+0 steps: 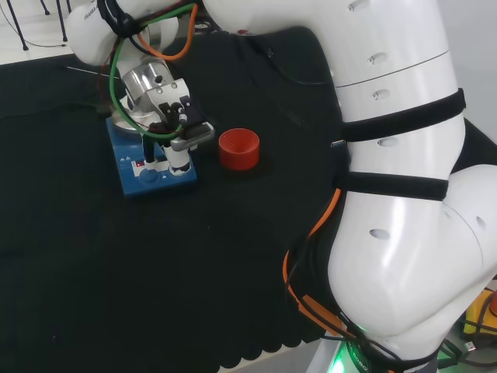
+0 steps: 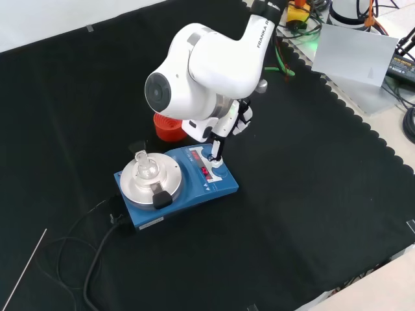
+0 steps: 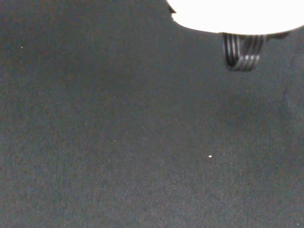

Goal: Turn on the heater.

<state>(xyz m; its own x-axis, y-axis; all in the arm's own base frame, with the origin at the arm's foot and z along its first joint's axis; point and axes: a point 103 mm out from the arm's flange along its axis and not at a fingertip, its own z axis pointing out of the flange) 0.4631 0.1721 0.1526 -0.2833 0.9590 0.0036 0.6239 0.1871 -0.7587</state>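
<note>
Head view looks over the arm, front view faces it; both share the blue heater (image 1: pixel 155 167) (image 2: pixel 188 184).

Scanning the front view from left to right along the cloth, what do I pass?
Black power cable → heater's round silver plate with a small glass piece on it → heater's front panel, where the hand comes down on the controls → bare black cloth.

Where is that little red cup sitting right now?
In the front view, the red ring stand sits on the black cloth just behind the blue heater, partly hidden by the arm.
</note>
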